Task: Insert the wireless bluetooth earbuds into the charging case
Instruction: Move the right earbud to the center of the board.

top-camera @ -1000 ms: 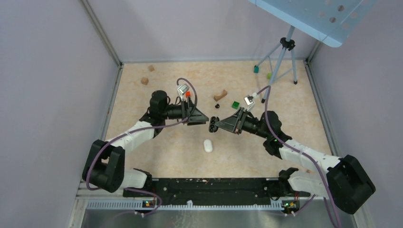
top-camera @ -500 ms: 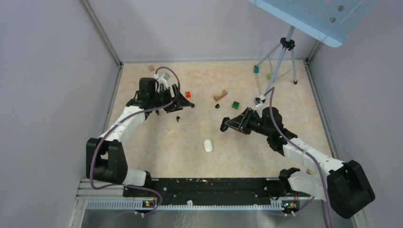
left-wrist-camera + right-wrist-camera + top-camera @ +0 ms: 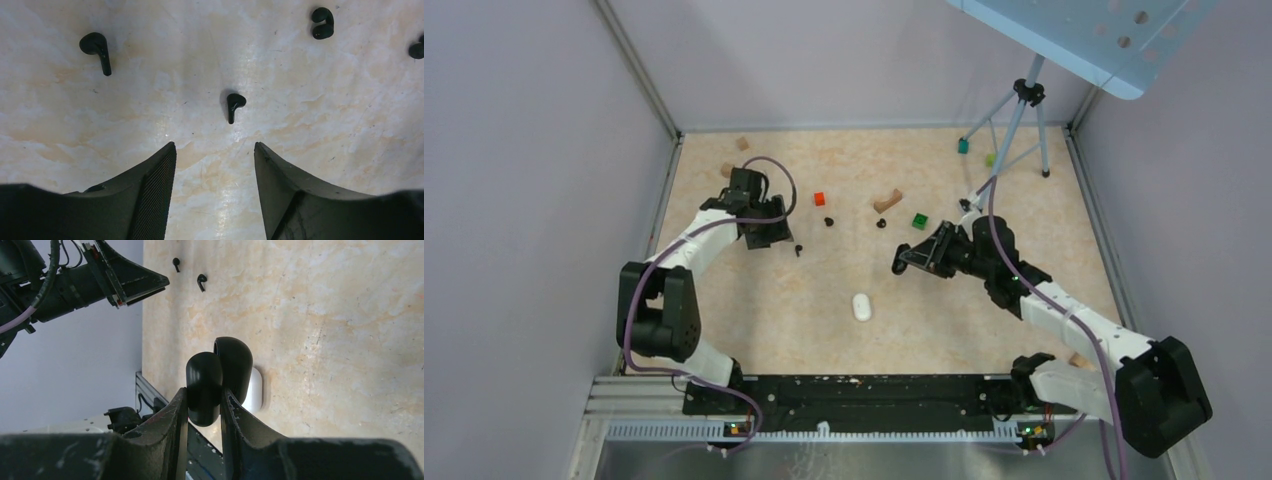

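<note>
Right gripper [image 3: 204,392] clamps the glossy black charging case [image 3: 234,365] — lid open; left gripper [image 3: 215,146] gapes wide.

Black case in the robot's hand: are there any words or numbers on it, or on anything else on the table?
No words, numbers or signs can be read anywhere.
The black case: plain, no writing shows.
The earbuds: plain black, no marks.
The white oval thing: too small to tell.
The red block and green block: too small to tell.
</note>
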Controlling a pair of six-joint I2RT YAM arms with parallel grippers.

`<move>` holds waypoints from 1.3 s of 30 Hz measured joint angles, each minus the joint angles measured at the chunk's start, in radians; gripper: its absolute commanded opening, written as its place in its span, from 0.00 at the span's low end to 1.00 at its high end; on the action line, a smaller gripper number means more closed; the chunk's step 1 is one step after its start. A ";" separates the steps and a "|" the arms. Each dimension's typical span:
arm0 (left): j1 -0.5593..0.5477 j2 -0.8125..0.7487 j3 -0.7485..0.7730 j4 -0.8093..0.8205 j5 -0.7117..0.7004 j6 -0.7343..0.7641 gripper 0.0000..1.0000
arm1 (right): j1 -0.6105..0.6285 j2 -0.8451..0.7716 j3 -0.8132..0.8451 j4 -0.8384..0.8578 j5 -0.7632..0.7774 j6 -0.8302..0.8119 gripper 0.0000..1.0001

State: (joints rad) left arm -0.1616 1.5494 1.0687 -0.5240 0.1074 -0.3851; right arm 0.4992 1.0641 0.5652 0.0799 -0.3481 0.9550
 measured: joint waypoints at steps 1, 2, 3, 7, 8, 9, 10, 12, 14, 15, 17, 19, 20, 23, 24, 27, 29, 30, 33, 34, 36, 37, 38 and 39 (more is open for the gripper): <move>0.000 0.003 -0.005 0.002 -0.001 0.000 0.60 | 0.000 0.005 0.000 -0.003 0.001 -0.003 0.00; -0.001 0.007 -0.005 0.002 0.000 0.000 0.59 | 0.000 0.008 0.000 -0.006 0.002 -0.005 0.00; -0.005 0.016 -0.006 0.007 0.000 0.000 0.59 | 0.000 0.010 0.000 -0.008 0.003 -0.006 0.00; -0.035 0.066 -0.006 0.035 -0.003 -0.002 0.56 | 0.000 0.013 0.001 -0.021 0.003 -0.013 0.00; -0.047 0.076 -0.009 0.044 -0.005 -0.005 0.54 | 0.000 0.013 0.001 -0.021 0.000 -0.014 0.00; -0.058 0.084 -0.012 0.052 -0.009 -0.006 0.53 | 0.000 0.015 0.003 -0.022 -0.003 -0.017 0.00; -0.068 0.088 -0.014 0.057 -0.013 -0.008 0.53 | 0.000 0.019 0.006 -0.020 -0.010 -0.019 0.00; -0.082 0.092 -0.015 0.066 -0.020 -0.008 0.51 | 0.000 0.024 0.006 -0.013 -0.027 -0.020 0.00; -0.084 0.092 -0.016 0.074 -0.027 -0.008 0.50 | -0.001 0.028 0.004 0.000 -0.044 -0.018 0.00; -0.084 0.093 -0.016 0.079 -0.035 -0.008 0.50 | -0.001 0.033 0.003 0.014 -0.058 -0.016 0.00; -0.083 0.094 -0.017 0.091 -0.048 -0.006 0.50 | -0.002 0.050 -0.014 0.089 -0.106 -0.005 0.00; -0.083 0.094 -0.026 0.109 -0.056 -0.004 0.51 | -0.005 0.070 -0.030 0.159 -0.154 0.006 0.00; -0.083 0.094 -0.032 0.118 -0.059 -0.003 0.51 | -0.005 0.087 -0.036 0.193 -0.187 0.009 0.00; -0.083 0.093 -0.062 0.142 -0.072 0.000 0.53 | -0.006 0.137 -0.036 0.270 -0.269 0.010 0.00; -0.083 0.091 -0.077 0.155 -0.075 0.002 0.54 | -0.006 0.154 -0.035 0.295 -0.298 0.010 0.00; -0.083 0.067 -0.126 0.187 -0.079 0.008 0.56 | -0.006 0.193 -0.034 0.323 -0.364 -0.004 0.00; -0.083 0.042 -0.143 0.193 -0.077 0.013 0.57 | -0.007 0.200 -0.033 0.318 -0.383 -0.021 0.00; -0.083 0.032 -0.143 0.196 -0.071 0.014 0.58 | -0.007 0.201 -0.032 0.313 -0.386 -0.029 0.00; -0.085 0.026 -0.127 0.210 -0.039 0.018 0.59 | -0.019 0.198 -0.026 0.287 -0.380 -0.050 0.00; -0.090 0.032 -0.114 0.209 -0.031 0.019 0.59 | -0.027 0.192 -0.026 0.274 -0.372 -0.055 0.00; -0.117 0.053 -0.074 0.209 -0.032 0.021 0.58 | -0.052 0.164 -0.026 0.229 -0.343 -0.063 0.00; -0.138 0.071 -0.045 0.209 -0.042 0.021 0.58 | -0.065 0.147 -0.026 0.209 -0.328 -0.066 0.00; -0.163 0.094 -0.011 0.208 -0.056 0.019 0.57 | -0.082 0.125 -0.026 0.183 -0.310 -0.069 0.00; -0.186 0.119 0.024 0.207 -0.077 0.015 0.57 | -0.093 0.107 -0.026 0.166 -0.296 -0.072 0.00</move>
State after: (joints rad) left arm -0.3473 1.6684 1.0924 -0.3168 0.0303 -0.3702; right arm 0.4061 1.1713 0.5388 0.2462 -0.6445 0.8833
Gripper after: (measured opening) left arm 0.580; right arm 0.241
